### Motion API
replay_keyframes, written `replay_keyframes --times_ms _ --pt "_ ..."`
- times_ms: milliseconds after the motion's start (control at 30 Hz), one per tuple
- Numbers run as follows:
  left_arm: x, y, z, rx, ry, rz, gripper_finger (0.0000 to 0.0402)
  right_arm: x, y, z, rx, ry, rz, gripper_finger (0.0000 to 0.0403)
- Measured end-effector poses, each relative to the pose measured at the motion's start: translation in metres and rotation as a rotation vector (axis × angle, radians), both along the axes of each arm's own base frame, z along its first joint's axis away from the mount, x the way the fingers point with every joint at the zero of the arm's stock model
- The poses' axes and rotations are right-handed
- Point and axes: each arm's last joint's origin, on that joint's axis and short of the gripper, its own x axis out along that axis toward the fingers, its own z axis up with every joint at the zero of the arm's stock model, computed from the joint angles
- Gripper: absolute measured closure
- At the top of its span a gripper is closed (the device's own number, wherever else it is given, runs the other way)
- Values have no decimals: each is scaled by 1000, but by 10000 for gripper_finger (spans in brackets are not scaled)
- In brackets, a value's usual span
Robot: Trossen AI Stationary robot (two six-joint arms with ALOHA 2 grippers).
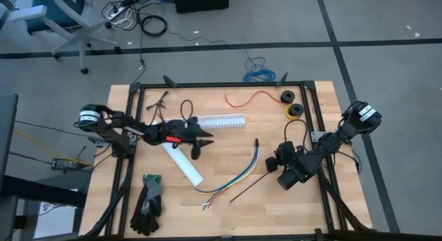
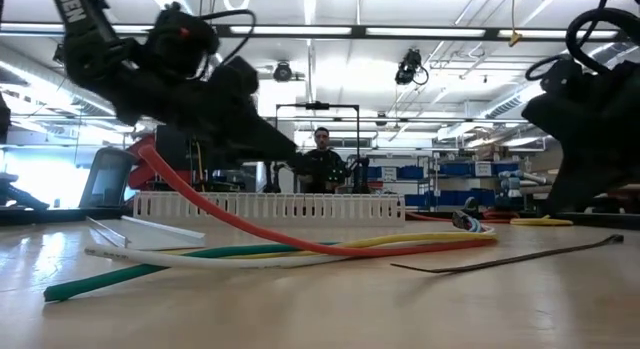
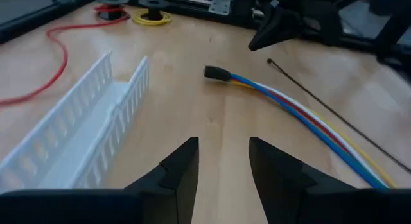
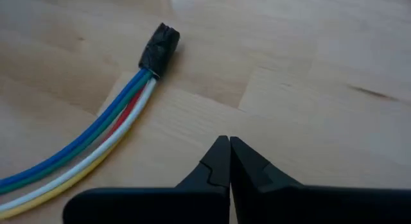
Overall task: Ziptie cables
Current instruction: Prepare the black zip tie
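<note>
The cables (image 1: 238, 175) lie loose on the wooden table, yellow, green, blue, white and red wires that fan out at the near end. Their dark-sleeved end (image 4: 160, 47) points toward the far edge. A thin black ziptie (image 1: 252, 187) lies flat just right of them. My left gripper (image 1: 202, 142) hovers open to the cables' left, between the white channel (image 1: 221, 121) and a white cover strip (image 1: 183, 164). In the left wrist view this left gripper (image 3: 223, 166) faces the cables (image 3: 308, 118). My right gripper (image 4: 229, 144) is shut, close to the sleeved end, touching nothing I can see.
A single red wire (image 1: 252, 97) and two small spools (image 1: 290, 104) lie near the far edge. Black-and-green gloves (image 1: 147, 203) rest at the near left. The black frame (image 1: 314, 117) rims the table. A blue coiled cable (image 1: 259, 68) lies on the floor beyond. A person (image 2: 322, 154) stands far behind.
</note>
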Motion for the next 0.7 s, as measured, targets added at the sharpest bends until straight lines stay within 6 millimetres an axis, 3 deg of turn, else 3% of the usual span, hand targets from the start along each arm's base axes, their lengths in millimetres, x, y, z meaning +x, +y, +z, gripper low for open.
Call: replay_keyframes --times_ms 233,700 --pt "-5 -6 -6 -72 2 -73 255 -5 6 0 131 51 -25 402" --pt "40 -19 12 -92 3 -143 247 -40 15 26 114 -37 18 403"
